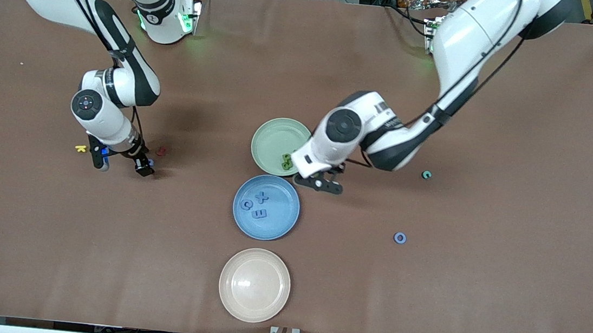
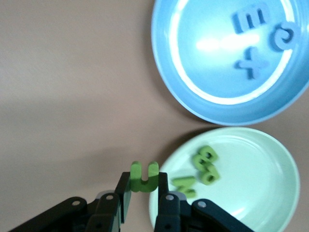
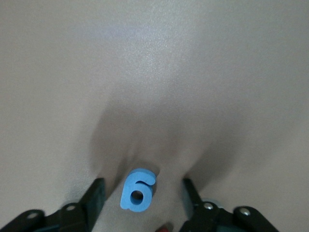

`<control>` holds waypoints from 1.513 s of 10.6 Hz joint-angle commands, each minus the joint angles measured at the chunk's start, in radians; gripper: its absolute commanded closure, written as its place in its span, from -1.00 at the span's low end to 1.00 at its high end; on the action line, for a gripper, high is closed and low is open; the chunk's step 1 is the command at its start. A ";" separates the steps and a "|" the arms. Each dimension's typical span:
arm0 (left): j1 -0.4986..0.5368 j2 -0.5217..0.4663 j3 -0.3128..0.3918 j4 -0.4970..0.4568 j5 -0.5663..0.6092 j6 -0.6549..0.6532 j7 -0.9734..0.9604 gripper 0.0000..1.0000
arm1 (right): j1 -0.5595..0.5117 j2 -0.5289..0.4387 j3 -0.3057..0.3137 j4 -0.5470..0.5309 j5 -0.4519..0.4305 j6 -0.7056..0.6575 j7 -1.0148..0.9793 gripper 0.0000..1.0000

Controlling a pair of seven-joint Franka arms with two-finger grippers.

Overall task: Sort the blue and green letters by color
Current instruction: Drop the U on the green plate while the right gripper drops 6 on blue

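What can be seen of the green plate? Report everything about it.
The green plate is round, pale green and shallow, with a smooth, slightly glossy surface and a raised rim. It sits upright and flat on the brown table, farther from the front camera than the blue plate, their rims close together. Three olive-green letters lie inside near its edge. The left gripper, holding a green u, hangs just beside its rim.
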 commanded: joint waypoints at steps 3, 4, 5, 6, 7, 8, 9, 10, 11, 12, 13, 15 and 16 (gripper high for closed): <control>-0.125 0.014 0.014 0.006 0.025 0.055 -0.279 0.42 | -0.022 0.021 0.013 -0.005 -0.060 0.040 0.000 1.00; -0.151 0.011 0.014 0.008 0.025 0.064 -0.333 0.40 | -0.022 0.021 0.013 -0.005 -0.061 0.040 0.000 1.00; -0.175 0.010 0.015 0.014 0.025 0.064 -0.389 0.20 | -0.022 0.019 0.013 -0.003 -0.061 0.038 -0.003 1.00; -0.188 0.008 0.015 0.019 0.025 0.064 -0.414 0.10 | -0.024 0.007 0.010 0.003 -0.061 0.025 -0.020 1.00; -0.202 0.002 0.018 0.019 0.028 0.064 -0.460 -0.79 | -0.024 -0.016 0.005 0.015 -0.061 0.000 -0.086 1.00; -0.206 -0.021 0.043 0.019 0.069 0.064 -0.550 -1.00 | -0.033 -0.046 0.005 0.044 -0.061 -0.077 -0.145 1.00; -0.193 -0.030 0.049 0.022 0.112 0.064 -0.572 -1.00 | -0.028 -0.071 0.005 0.105 -0.060 -0.203 -0.186 1.00; -0.167 -0.053 0.051 0.040 0.131 0.064 -0.569 -1.00 | -0.022 -0.079 0.008 0.171 -0.060 -0.330 -0.227 1.00; -0.118 -0.100 0.052 0.043 0.140 0.064 -0.541 -1.00 | -0.008 -0.080 0.014 0.219 -0.057 -0.383 -0.277 1.00; -0.041 -0.137 0.040 0.037 0.136 0.057 -0.443 -1.00 | 0.014 -0.076 0.014 0.255 -0.055 -0.390 -0.308 1.00; 0.000 -0.176 0.037 0.032 0.124 0.022 -0.321 -1.00 | 0.044 -0.071 0.016 0.291 -0.055 -0.391 -0.312 1.00; 0.071 -0.242 0.034 0.034 0.123 -0.086 -0.217 -1.00 | 0.108 -0.059 0.022 0.357 -0.055 -0.391 -0.321 1.00; 0.096 -0.274 0.032 0.034 0.122 -0.136 -0.206 -1.00 | 0.131 -0.042 0.045 0.395 -0.054 -0.390 -0.366 1.00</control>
